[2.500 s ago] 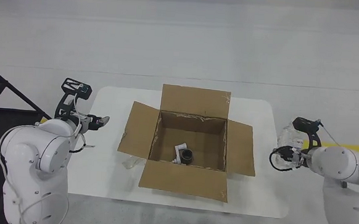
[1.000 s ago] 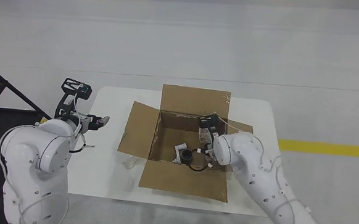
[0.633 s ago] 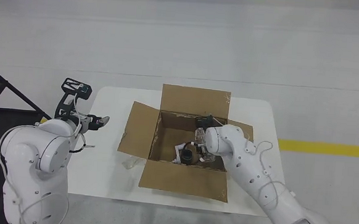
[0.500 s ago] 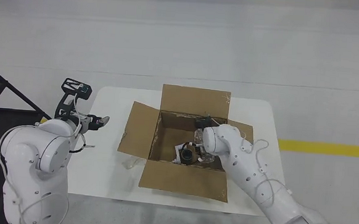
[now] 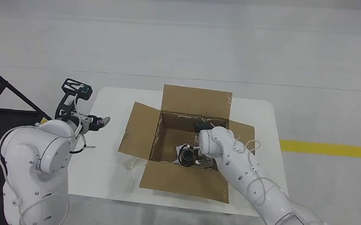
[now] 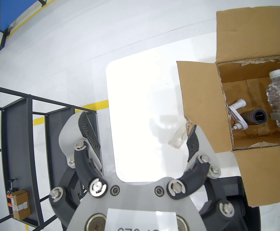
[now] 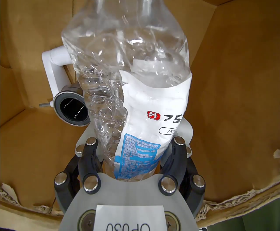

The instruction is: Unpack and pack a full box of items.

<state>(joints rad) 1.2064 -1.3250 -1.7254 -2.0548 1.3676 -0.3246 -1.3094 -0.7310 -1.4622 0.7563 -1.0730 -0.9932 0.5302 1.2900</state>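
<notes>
Clear plastic bottle, gripped at its labelled end by the closed right claw inside the cardboard box at frame centre, could be crushed, dropped or knocked against the dark cylinder just beside it, while the left claw is held open at the left.

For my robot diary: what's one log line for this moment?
right end effector: holds bottle inside box | left end effector: open, over table

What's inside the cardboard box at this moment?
A clear plastic bottle held by the right pincer, plus a dark tube and a white bracket on the cardboard box floor. The bottle hides whatever lies under it.
</notes>
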